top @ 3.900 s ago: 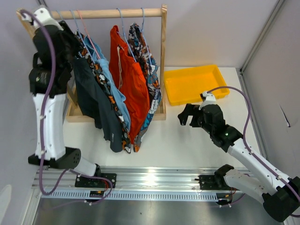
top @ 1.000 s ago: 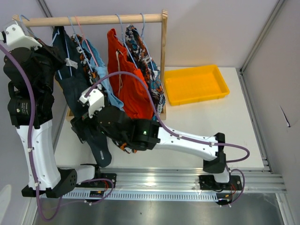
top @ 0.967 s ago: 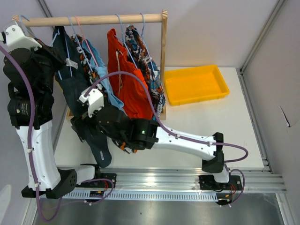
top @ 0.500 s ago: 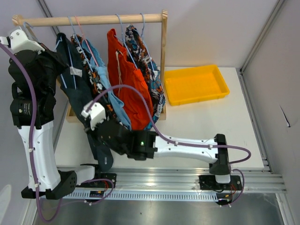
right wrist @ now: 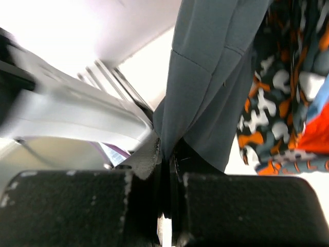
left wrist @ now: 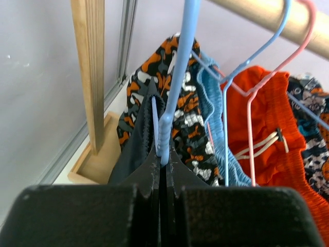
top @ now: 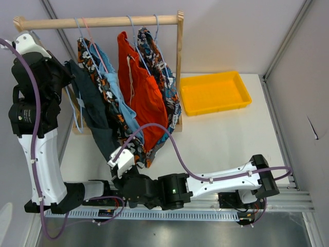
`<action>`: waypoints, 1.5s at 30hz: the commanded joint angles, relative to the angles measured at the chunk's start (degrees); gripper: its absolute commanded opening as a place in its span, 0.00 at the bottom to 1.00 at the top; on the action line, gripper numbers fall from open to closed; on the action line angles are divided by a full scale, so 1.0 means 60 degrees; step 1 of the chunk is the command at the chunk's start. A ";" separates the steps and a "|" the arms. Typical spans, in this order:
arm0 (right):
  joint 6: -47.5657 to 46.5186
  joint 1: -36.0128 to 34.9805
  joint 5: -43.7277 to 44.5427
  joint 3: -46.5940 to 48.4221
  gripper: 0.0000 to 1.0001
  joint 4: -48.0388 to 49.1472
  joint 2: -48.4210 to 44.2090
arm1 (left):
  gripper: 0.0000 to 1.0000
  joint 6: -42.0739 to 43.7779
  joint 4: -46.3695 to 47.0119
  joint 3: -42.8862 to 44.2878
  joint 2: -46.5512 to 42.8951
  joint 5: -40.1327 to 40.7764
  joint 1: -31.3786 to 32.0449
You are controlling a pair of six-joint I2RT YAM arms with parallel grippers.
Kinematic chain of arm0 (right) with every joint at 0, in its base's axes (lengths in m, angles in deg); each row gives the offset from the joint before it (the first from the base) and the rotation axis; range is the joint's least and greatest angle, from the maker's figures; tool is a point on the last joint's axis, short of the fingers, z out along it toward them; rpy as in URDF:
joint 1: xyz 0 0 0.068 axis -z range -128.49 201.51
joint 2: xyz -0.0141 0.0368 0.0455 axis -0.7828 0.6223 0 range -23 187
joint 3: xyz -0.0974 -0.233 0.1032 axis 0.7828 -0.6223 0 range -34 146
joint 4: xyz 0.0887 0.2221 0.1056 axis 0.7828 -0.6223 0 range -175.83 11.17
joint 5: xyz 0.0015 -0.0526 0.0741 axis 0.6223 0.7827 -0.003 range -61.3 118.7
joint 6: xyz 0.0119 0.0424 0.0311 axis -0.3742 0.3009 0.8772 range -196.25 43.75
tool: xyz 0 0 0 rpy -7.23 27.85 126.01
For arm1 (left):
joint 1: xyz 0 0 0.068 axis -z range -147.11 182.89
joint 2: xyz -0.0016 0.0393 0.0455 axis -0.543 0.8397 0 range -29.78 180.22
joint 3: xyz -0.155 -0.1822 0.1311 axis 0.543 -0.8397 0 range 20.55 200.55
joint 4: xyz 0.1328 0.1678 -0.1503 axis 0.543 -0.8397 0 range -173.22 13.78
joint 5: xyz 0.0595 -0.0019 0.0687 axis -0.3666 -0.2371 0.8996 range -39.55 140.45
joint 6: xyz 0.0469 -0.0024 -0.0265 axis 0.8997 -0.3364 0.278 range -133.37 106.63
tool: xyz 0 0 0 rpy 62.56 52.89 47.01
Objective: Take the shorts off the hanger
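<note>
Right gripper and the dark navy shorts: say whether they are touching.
Touching. The right wrist view shows the right gripper shut on the dark navy shorts, their lower edge pinched in it.

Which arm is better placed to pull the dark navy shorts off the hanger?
Right. The right fingers are shut on the lower end of the dark navy shorts, so that arm can likely drag the fabric down and off. The left fingers are shut on the blue hanger, which suits bracing it.

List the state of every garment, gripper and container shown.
left gripper: shut on blue hanger.
right gripper: shut on navy shorts at the hem.
navy shorts: stretched between hanger and right gripper.
camouflage shorts: hanging from wooden rail.
light blue shorts: hanging.
orange shorts: hanging.
printed shorts: hanging.
yellow tray: empty.
</note>
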 commanded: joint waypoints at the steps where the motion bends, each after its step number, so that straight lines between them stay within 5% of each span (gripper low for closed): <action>1: 0.0677 -0.0040 -0.0826 -0.0159 0.00 0.0207 -0.0038 | 0.00 0.0026 0.2156 0.0026 -0.0204 0.0154 -0.0107; 5: 0.0019 0.1028 -0.1865 0.0733 0.00 0.0399 0.0503 | 0.00 -0.0339 0.1674 -0.0664 -0.1024 -0.0388 -0.0107; 13: -0.1315 0.3371 -0.4032 0.6876 0.00 -0.1268 0.3794 | 0.00 -0.1629 -0.0069 -0.4348 -0.3953 -0.2016 -0.0107; 16: -0.1199 0.3681 -0.4240 0.7883 0.00 -0.2090 0.4444 | 0.00 -0.2200 -0.1411 -0.4415 -0.4306 -0.1900 -0.0107; 26: 0.0163 0.3099 -0.3743 0.0862 0.00 -0.0158 0.0687 | 0.00 -0.2993 -0.2854 -0.4679 -0.4747 -0.2150 0.0113; 30: -0.0085 0.1824 -0.1248 -0.0830 0.00 -0.0507 -0.1161 | 0.00 -0.2686 -0.2650 -0.4166 -0.4644 -0.1256 0.0113; 38: -0.0713 0.1280 0.1310 0.0146 0.00 -0.3684 -0.4561 | 0.00 -0.1602 -0.1494 -0.4516 -0.4761 -0.0347 0.0113; 45: -0.3687 0.2447 0.1680 0.3266 0.00 -0.3102 -0.4594 | 0.00 -0.0519 -0.0262 -0.4561 -0.4425 -0.0404 0.0113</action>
